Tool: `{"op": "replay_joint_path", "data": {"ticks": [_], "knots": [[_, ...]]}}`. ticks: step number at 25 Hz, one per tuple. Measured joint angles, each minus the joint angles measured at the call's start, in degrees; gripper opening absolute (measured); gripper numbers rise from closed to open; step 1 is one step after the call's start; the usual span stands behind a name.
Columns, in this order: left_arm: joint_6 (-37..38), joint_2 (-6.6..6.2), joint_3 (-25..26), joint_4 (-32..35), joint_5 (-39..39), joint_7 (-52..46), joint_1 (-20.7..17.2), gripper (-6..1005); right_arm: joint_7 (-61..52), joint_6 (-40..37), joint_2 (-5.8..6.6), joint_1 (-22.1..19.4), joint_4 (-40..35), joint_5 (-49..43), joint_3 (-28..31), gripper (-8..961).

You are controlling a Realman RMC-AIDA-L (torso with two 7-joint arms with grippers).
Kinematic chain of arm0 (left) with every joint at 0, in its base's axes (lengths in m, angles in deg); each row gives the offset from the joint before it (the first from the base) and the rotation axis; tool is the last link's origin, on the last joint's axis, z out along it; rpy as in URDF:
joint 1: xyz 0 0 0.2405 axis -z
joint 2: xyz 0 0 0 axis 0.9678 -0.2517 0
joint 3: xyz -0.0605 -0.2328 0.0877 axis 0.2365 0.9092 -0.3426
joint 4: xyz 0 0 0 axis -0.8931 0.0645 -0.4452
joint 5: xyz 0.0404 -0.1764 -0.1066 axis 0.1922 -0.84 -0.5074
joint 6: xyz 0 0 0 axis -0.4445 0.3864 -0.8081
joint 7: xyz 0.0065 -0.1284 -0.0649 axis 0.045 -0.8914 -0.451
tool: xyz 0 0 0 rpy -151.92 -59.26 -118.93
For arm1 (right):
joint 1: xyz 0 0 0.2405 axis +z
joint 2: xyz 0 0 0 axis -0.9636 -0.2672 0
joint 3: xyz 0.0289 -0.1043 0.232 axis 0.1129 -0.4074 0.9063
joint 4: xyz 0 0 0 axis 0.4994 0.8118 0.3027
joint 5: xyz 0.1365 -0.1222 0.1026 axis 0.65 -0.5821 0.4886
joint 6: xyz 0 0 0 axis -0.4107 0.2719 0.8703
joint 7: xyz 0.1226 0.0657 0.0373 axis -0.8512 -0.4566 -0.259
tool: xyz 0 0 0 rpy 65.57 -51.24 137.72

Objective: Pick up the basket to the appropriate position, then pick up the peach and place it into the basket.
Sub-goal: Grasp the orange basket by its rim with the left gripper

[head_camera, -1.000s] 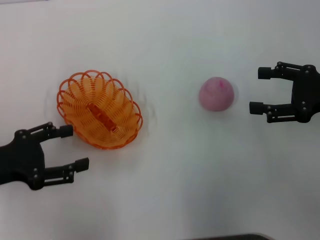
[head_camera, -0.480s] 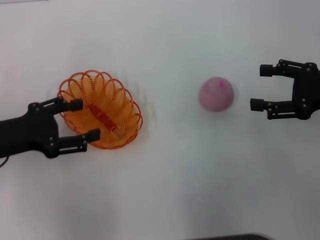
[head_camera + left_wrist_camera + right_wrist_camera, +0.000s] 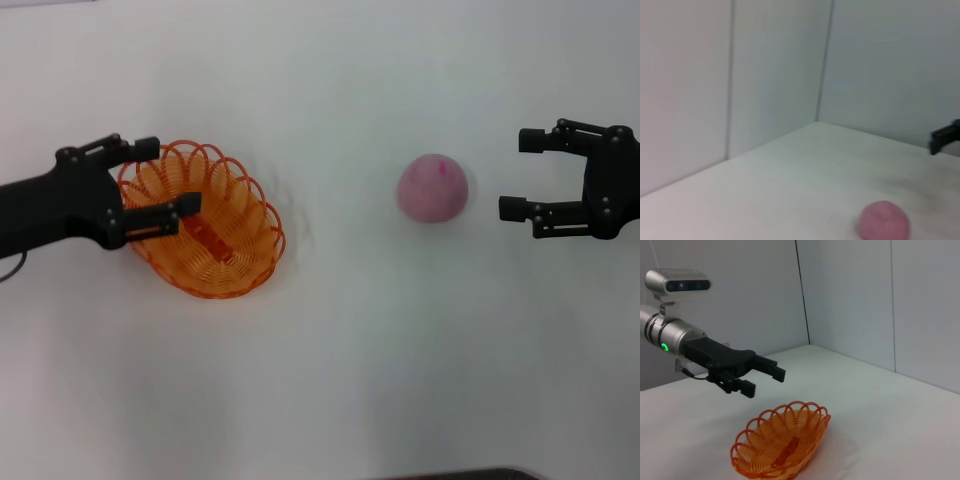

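The orange wire basket (image 3: 238, 232) lies on the white table at the left, empty; it also shows in the right wrist view (image 3: 782, 445). My left gripper (image 3: 168, 178) is open and hovers over the basket's left end, one finger over the far rim and one over the inside. The right wrist view shows the left gripper (image 3: 765, 382) above the basket, not touching it. The pink peach (image 3: 432, 188) sits right of centre and also shows in the left wrist view (image 3: 884, 221). My right gripper (image 3: 518, 175) is open and empty, a short way right of the peach.
The table (image 3: 340, 340) is white and bare around both objects. Grey walls meet at a corner behind the table (image 3: 802, 295). A dark edge (image 3: 460, 474) runs along the table's near side.
My left gripper has moved away from me and rightward, from beside the basket's near left side to over its left end. The right arm, basket and peach have stayed put.
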Motion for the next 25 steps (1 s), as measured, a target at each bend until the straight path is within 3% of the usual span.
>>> {"op": "replay_joint_path", "data": {"ticks": [18,25], "knots": [[-16.0,0.20,-0.5,-6.6,-10.0,-0.3,3.0,867,2.4,2.0,-0.66,0.5,2.8,0.7,0.1,944],[-17.9,0.18,-0.5,-6.9,-11.2,-0.8,3.5,863,2.5,2.0,-0.66,0.6,2.9,0.9,0.1,943]]}}
